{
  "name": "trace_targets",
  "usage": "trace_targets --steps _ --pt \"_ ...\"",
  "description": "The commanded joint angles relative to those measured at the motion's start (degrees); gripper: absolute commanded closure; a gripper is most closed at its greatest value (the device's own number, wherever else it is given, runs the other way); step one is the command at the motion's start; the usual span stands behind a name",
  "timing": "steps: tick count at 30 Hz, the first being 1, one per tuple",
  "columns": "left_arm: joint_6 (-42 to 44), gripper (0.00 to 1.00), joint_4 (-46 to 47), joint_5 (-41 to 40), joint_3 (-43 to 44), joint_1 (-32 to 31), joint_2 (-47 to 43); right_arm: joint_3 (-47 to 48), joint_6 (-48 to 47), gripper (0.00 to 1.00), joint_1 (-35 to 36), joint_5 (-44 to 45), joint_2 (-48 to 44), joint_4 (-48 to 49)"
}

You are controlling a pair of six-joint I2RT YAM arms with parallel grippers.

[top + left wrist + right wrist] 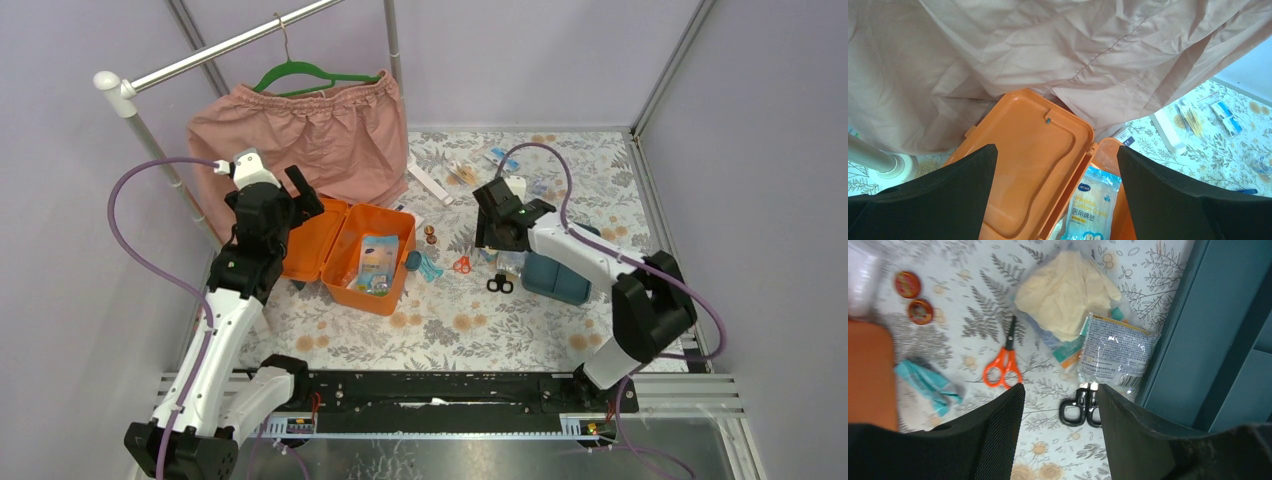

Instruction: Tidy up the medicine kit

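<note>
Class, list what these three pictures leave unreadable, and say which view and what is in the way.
Teal insert tray: top view, the right arm covers its far part; right wrist view cuts it at the edge.
Black scissors: right wrist view, blades hidden under a printed packet.
Far-table packets: top view, too small to identify.

Medicine kit box (312, 240): orange throughout.
Insert tray (1198, 325): dark teal.
Tablecloth (450, 325): pale ground, printed with grey fern leaves and tan flowers.
Orange-handled scissors (1003, 367): dark blades.
Black-handled scissors (1080, 407): black loops.
Round tins (907, 284): two, red-orange lids.
Bagged gloves (1065, 287): cream.
Swab packet (1095, 200): blue and white.
Crumpled wrapper (925, 385): light teal.
Garment (320, 135): dusty pink.
Hanger (315, 75): green.
</note>
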Motion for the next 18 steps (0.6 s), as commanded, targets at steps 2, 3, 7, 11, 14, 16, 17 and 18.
trace_targets --steps 2,3,7,11,14,16,17,18 --pt "-0.1 0.01 1.8 0.5 -0.6 0.2 0.4 1.1 -3.5 0.37 -0.6 0.7 6.2 -1.9" --pt "-0.1 0.01 1.8 0.5 -0.6 0.3 0.4 1.3 -3.8 0.37 -0.6 1.1 7.0 -2.0" --pt "-0.1 0.01 1.7 0.5 -0.6 0.6 0.4 1.5 -5.0 0.37 -0.9 3.7 9.3 -2.8" --pt "-0.1 0.01 1.9 0.8 -0.6 0.6 0.6 1.5 -6.1 0.38 -1.2 3.9 11.0 -2.6" --pt "-0.1 0.01 2.0 0.9 -0.6 0.6 0.7 1.6 -6.7 0.38 -1.7 2.7 12.3 -1.9" --pt "-0.1 0.01 2.0 1.0 -0.6 0.6 0.6 1.8 -6.8 0.39 -2.1 1.8 13.3 -1.6" --pt "-0.1 0.01 2.0 1.0 -0.6 0.7 0.8 1.7 -6.8 0.40 -2.2 1.6 13.4 -1.4" --pt "0.0 0.01 2.0 1.0 -0.7 0.6 0.8 1.7 -6.8 0.41 -2.4 1.5 13.7 -1.3"
